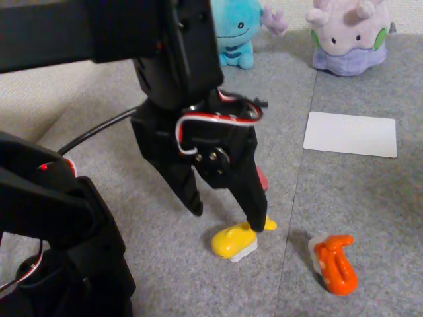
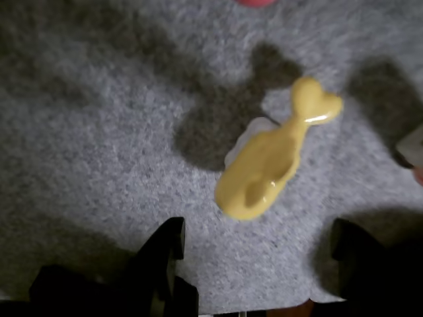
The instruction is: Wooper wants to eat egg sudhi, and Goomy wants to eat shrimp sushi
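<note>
Grey carpet [image 1: 357, 198]. Gripper [image 1: 231, 221] partly open, grasping nothing, poised over egg sudhi [image 1: 234, 241] lying between its fingers, likely lining up for it.

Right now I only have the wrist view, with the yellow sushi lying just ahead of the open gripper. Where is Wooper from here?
Observer: In the fixed view, Wooper sits at the far end of the grey carpet, at the top centre of the picture.
Operator: And the orange piece?
Observer: The shrimp sushi lies to the right of the egg sushi in the fixed view, apart from it.
Operator: Goomy?
Observer: Goomy sits to the right of Wooper in that view, beyond a white card.
</note>
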Controlling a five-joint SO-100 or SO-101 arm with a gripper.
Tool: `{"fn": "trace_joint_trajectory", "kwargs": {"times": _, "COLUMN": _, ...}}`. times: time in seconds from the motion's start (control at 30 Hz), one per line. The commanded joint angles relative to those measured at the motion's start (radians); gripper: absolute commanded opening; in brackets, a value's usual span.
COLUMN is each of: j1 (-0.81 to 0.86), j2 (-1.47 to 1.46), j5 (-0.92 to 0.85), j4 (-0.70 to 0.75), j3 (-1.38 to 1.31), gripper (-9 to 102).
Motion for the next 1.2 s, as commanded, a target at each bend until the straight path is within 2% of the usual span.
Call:
{"fn": "trace_joint_trajectory", "kwargs": {"times": 0.0, "j1": 0.009, "j2": -0.06, "j5": 0.003, "j4": -0.044, "j3": -0.003, "gripper": 26}}
{"fn": "trace_joint_trajectory", "kwargs": {"times": 0.3, "j1": 0.012, "j2": -0.233, "j5": -0.003, "j4": -0.152, "j3": -0.002, "gripper": 26}}
{"fn": "trace_joint_trajectory", "kwargs": {"times": 0.57, "j1": 0.028, "j2": -0.321, "j5": -0.008, "j4": -0.192, "j3": -0.002, "gripper": 26}}
{"fn": "trace_joint_trajectory", "kwargs": {"times": 0.8, "j1": 0.031, "j2": -0.321, "j5": -0.008, "j4": -0.193, "j3": -0.002, "gripper": 13}}
{"fn": "trace_joint_trajectory", "kwargs": {"times": 1.17, "j1": 0.031, "j2": -0.321, "j5": -0.002, "j4": -0.206, "j3": -0.002, "gripper": 4}}
